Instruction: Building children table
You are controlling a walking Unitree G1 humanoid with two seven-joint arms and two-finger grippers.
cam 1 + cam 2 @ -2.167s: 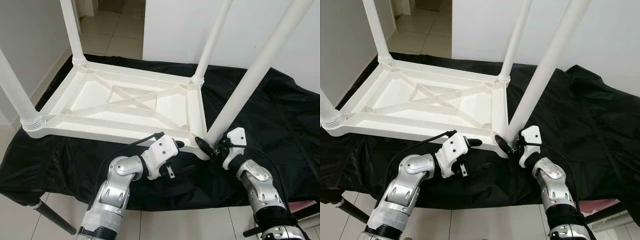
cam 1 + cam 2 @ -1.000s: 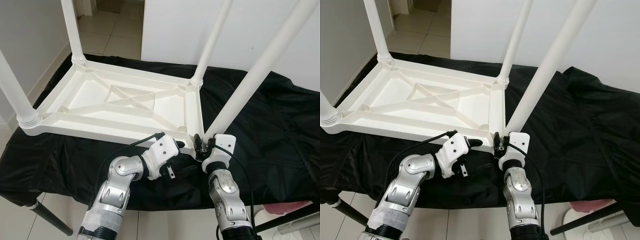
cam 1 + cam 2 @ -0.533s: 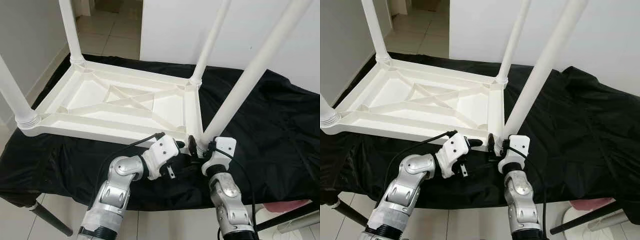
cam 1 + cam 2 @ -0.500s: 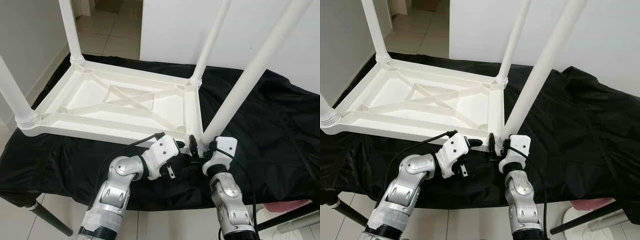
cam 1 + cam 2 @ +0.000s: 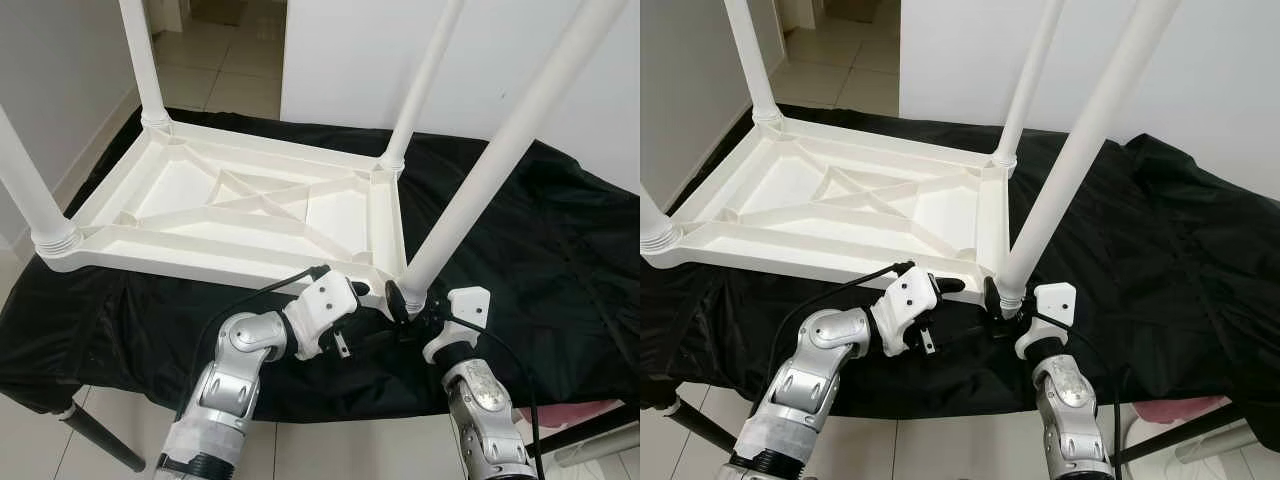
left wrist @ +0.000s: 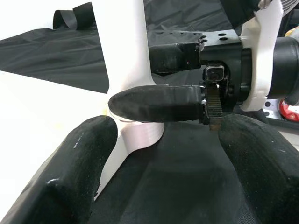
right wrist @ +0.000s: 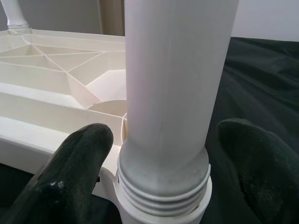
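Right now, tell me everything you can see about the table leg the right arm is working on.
The near-right leg is a long, smooth white tube, plastic by its look, with a threaded collar at its base. It leans right, its base seated in the corner socket of the upturned white tabletop, threads still showing. The right end effector is open, one finger either side of the base. The left end effector sits open just beside that corner.

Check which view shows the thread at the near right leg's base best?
Right wrist view: the leg's threaded end shows close, ridges visible above the socket, right gripper's fingers either side. Left wrist view shows that base partly behind a finger. Eye views show the joint small, threads unreadable.
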